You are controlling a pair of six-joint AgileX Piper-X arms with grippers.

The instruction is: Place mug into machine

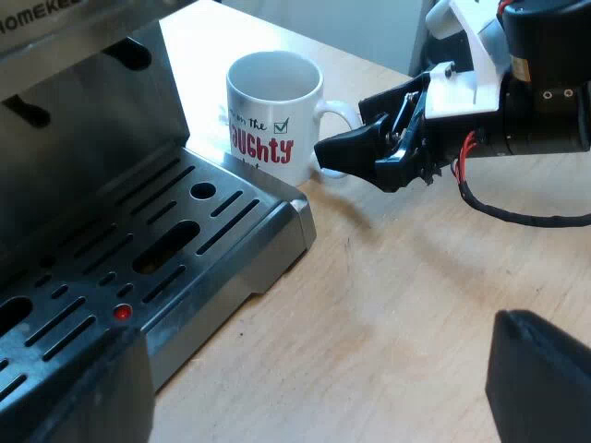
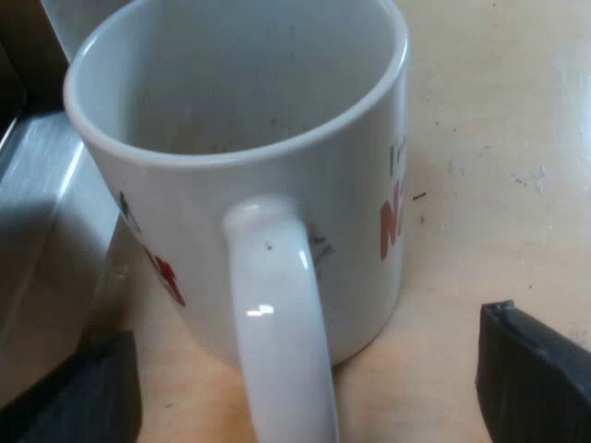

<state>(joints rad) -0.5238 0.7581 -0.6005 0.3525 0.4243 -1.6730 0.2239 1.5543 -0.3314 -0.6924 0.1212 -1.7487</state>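
The light wooden table [image 1: 397,305] (visibly grained) carries small dark specks.

Coffee station: espresso machine [image 1: 185,231], printed mug [image 1: 272,111], wooden tabletop [image 1: 388,305].

The mug [image 1: 274,115] is set upright on the table [image 1: 416,305], just beside a corner of the drip tray [image 1: 199,231] of the espresso machine [image 1: 83,120], outside the tray; its handle [image 2: 277,314] is turned away from the machine; the right gripper [image 1: 325,152] is held at the handle, one finger on each side of it; the left gripper [image 1: 305,388] is spread wide over the tray's edge and the table, well apart from the mug.
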